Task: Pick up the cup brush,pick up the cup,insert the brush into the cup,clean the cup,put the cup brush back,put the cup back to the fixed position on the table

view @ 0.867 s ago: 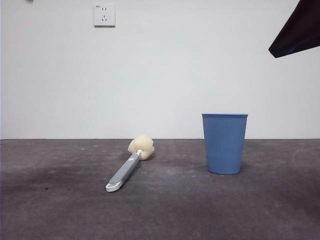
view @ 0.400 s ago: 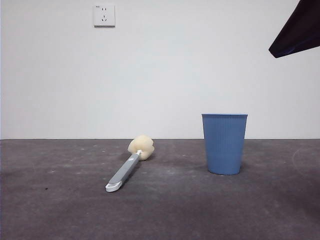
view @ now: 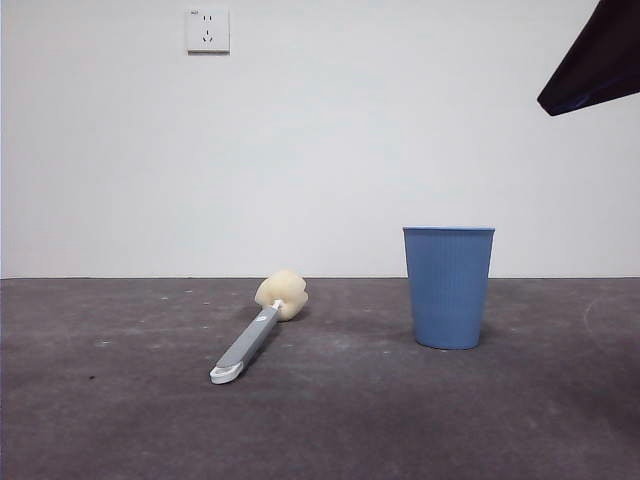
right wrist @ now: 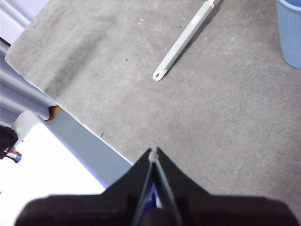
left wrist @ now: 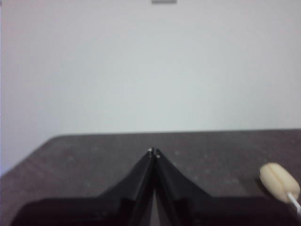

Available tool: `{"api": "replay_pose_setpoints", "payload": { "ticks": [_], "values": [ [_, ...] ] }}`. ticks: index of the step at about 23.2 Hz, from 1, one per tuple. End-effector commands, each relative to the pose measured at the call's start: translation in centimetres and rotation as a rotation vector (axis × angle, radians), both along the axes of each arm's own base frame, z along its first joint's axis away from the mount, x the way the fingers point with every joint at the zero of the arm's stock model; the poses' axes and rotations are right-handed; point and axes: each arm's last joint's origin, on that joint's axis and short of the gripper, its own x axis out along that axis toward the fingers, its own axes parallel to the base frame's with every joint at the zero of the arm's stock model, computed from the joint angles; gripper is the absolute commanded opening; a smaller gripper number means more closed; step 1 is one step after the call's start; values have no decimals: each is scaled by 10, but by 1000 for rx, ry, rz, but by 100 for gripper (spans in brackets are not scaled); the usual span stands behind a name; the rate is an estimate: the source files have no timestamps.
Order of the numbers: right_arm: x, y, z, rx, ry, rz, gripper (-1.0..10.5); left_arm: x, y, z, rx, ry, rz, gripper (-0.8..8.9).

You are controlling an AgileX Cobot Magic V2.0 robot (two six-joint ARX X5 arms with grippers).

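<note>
The cup brush (view: 256, 328) lies flat on the table (view: 320, 420), its cream sponge head toward the wall and its white-tipped grey handle toward the camera. To its right the blue ribbed cup (view: 449, 287) stands upright. My left gripper (left wrist: 154, 151) is shut and empty, well short of the brush's sponge head (left wrist: 279, 181). High over the table's near edge, my right gripper (right wrist: 153, 151) is shut and empty; the brush handle (right wrist: 183, 41) and the cup (right wrist: 289, 28) lie far beyond it. An arm shows as a black tip (view: 595, 60) at the top right corner.
A white wall with a power socket (view: 208, 30) rises behind the table. In the right wrist view the table's edge (right wrist: 80, 136) runs diagonally, with a white surface and some cables beyond it.
</note>
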Motion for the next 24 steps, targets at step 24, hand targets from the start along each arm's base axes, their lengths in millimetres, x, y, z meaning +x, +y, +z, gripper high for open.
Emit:
{"api": "replay_pose_setpoints", "payload": {
  "ticks": [24],
  "values": [
    [0, 0, 1, 6, -3, -4, 1, -3, -2, -38, -42, 339, -96, -3]
  ]
}}
